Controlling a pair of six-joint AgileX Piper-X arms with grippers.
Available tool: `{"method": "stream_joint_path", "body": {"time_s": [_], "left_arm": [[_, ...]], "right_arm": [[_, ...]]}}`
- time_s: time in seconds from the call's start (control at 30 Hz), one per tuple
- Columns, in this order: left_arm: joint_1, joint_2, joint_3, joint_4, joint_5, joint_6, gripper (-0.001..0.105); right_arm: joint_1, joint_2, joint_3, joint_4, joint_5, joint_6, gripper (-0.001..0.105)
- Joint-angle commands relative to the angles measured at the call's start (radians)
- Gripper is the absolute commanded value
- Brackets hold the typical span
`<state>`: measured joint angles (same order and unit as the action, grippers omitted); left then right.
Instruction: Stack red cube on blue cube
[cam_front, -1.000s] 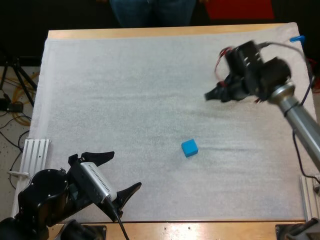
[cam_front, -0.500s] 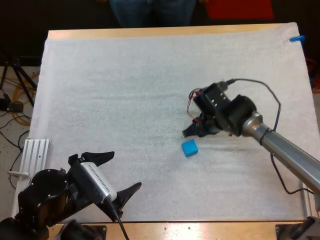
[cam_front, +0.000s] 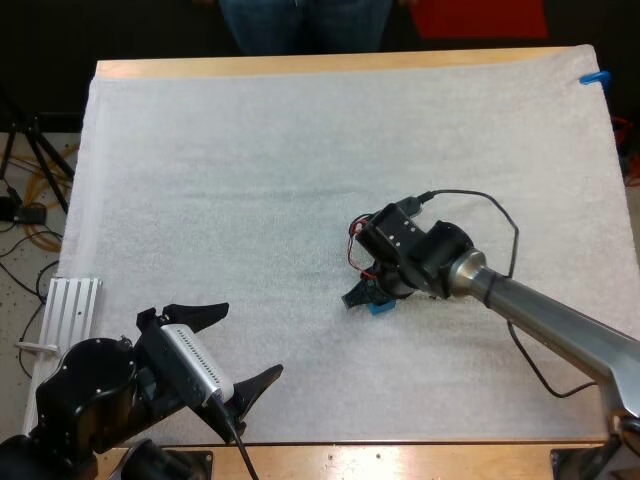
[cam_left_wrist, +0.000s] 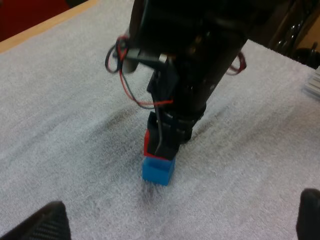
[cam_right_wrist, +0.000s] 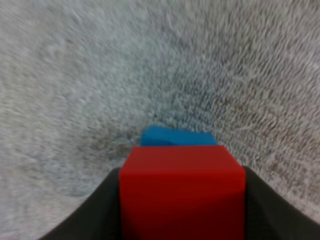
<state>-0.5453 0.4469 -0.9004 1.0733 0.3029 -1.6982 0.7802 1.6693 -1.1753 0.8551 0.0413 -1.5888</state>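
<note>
Placement step: I should lower my right gripper (cam_front: 366, 296) squarely and release only once the red cube (cam_right_wrist: 182, 190) seats flat on the blue cube (cam_left_wrist: 157, 171) (mid-right on the white mat (cam_front: 250, 180)). Jaws are clamped on the red cube's sides. It sits directly over the blue; contact is indeterminate. Both cubes are sharp-edged and plain-faced. Left gripper (cam_front: 236, 350) is idle at the near edge, jaws apart.

From above the right gripper (cam_front: 372, 296) covers most of the blue cube (cam_front: 381, 308); its near part shows.
</note>
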Motion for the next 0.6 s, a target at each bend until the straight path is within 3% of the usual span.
{"method": "stream_joint_path", "body": {"time_s": [0.0, 0.2, 0.3, 0.47, 0.57], "left_arm": [[-0.005, 0.002, -0.005, -0.001, 0.007, -0.002, 0.087], [-0.005, 0.002, -0.005, -0.001, 0.007, -0.002, 0.087], [-0.005, 0.002, -0.005, -0.001, 0.007, -0.002, 0.087], [-0.005, 0.002, -0.005, -0.001, 0.007, -0.002, 0.087], [-0.005, 0.002, -0.005, -0.001, 0.007, -0.002, 0.087]], "right_arm": [[0.003, 0.002, -0.002, -0.005, -0.009, 0.004, 0.008], [0.003, 0.025, -0.002, -0.002, -0.017, 0.008, 0.008], [0.003, 0.025, -0.002, -0.005, -0.017, 0.008, 0.014], [0.003, 0.025, -0.002, -0.005, -0.023, 0.008, 0.046], [0.003, 0.025, -0.002, -0.005, -0.023, 0.008, 0.058]]}}
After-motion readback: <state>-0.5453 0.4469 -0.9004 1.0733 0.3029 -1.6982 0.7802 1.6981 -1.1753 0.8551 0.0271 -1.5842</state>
